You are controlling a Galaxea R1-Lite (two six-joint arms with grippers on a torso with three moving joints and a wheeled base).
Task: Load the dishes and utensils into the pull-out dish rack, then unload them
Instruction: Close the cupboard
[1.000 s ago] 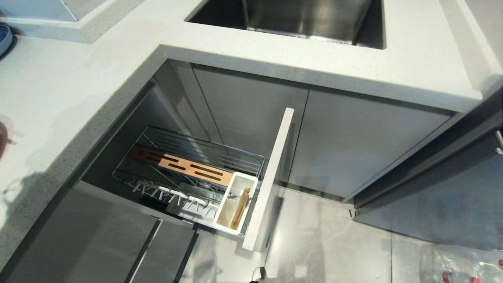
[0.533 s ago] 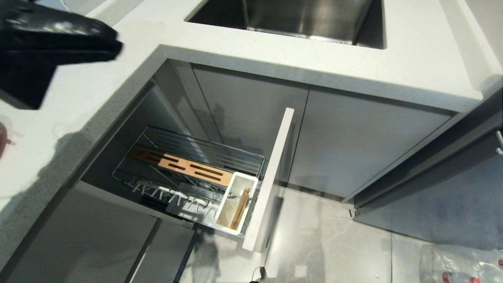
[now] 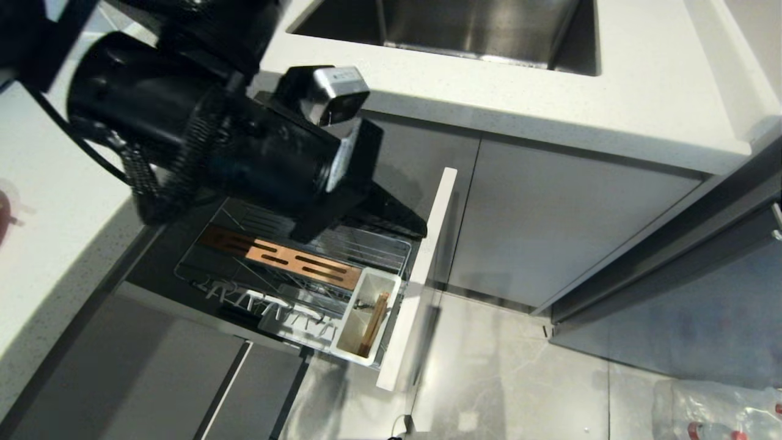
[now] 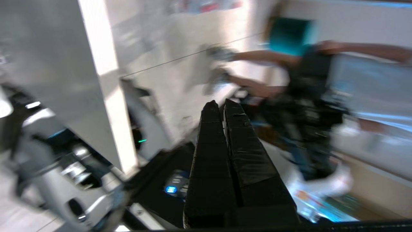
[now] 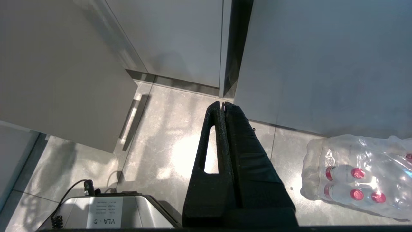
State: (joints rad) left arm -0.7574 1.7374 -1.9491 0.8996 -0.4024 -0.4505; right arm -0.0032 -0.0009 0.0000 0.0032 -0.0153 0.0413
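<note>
The pull-out dish rack (image 3: 201, 276) stands drawn out below the counter corner, with its wooden slotted insert (image 3: 281, 260), white caddy (image 3: 394, 287) and pale front panel (image 3: 421, 275). Wooden chopsticks (image 3: 374, 330) lie in the caddy; I cannot make out the spoon. The dishes are out of view. My left arm reaches over the back of the rack, and its gripper (image 3: 410, 227) (image 4: 222, 103) is shut and empty, pointing toward the front panel above the wire. My right gripper (image 5: 222, 103) hangs shut and empty over the floor, outside the head view.
A steel sink (image 3: 452, 24) is set in the white counter (image 3: 550, 104). Grey cabinet doors surround the rack. A wrapped pack of water bottles (image 5: 357, 177) (image 3: 721, 409) lies on the floor at right. A person shows blurred in the left wrist view.
My left arm swung in from the upper left over the counter and now hangs above the rack, hiding its back part. Rack and chopsticks have not moved.
</note>
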